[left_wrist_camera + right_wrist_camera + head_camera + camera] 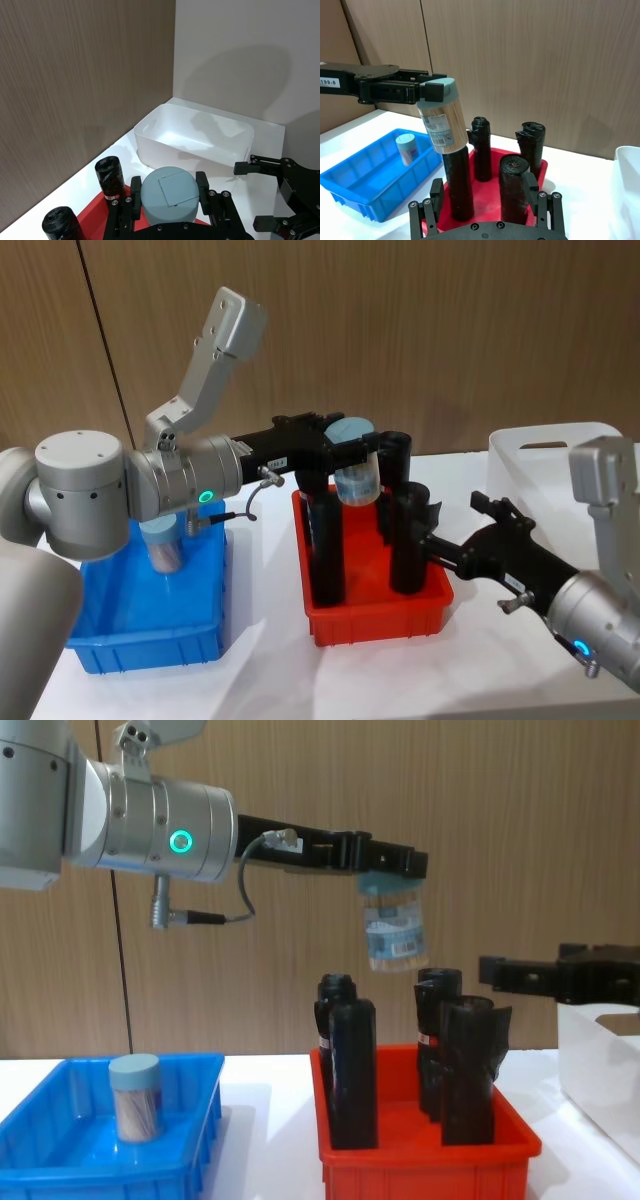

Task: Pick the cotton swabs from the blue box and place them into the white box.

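High over the red bin (380, 622), in the left pincer (350, 435), clenched from both sides on a blue-grey lid: one jar of cotton swabs (357, 480), hanging a little tilted, pale sticks showing through its clear wall, base near the level of the bottle tops beneath. Inside that red bin, four tall black bottles (328, 550), all upright, two toward the front and two toward the back. On the robot's left of the white worktop (270, 670), the blue box (150, 652), shallow and ribbed, with a second swab jar (165, 545) standing upright on its floor, lid up, sticks pale behind the clear side. Just to the right of the red bin, at about the same height as the bottle tops, the right pincer (455, 525), released, fingers spread wide with nothing between them, pointing toward the bottles. Farther right again, apart from the red bin, the white box (560, 445), taller than the other two, smooth pale walls and inner floor plain to see from the left wrist, close to the corner of wood panel and white wall
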`<move>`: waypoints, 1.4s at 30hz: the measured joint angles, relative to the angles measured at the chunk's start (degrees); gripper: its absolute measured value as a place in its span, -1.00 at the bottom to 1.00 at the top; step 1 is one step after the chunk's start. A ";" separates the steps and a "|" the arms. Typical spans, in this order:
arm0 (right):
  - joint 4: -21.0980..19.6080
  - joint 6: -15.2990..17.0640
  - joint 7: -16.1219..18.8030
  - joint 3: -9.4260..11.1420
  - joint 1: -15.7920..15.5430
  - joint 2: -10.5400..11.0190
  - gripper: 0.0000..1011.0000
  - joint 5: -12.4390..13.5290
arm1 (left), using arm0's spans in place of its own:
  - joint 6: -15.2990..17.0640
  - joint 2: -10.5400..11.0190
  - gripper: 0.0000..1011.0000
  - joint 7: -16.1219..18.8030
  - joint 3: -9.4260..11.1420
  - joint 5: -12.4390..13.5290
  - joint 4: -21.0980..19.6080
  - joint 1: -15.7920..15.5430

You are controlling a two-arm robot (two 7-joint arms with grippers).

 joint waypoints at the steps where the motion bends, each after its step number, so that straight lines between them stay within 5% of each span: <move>1: 0.12 0.26 0.14 -0.02 0.23 -0.11 0.98 0.13 | 0.00 0.00 0.29 0.00 0.00 0.00 0.00 0.00; 19: 3.86 3.73 1.94 -1.13 5.35 -3.32 0.98 1.27 | 0.00 0.00 0.29 -0.01 0.00 0.00 0.02 -0.03; 42: 9.99 2.31 2.45 -2.85 10.34 -6.95 0.98 -0.21 | 0.00 0.00 0.29 0.00 0.00 0.01 0.02 -0.03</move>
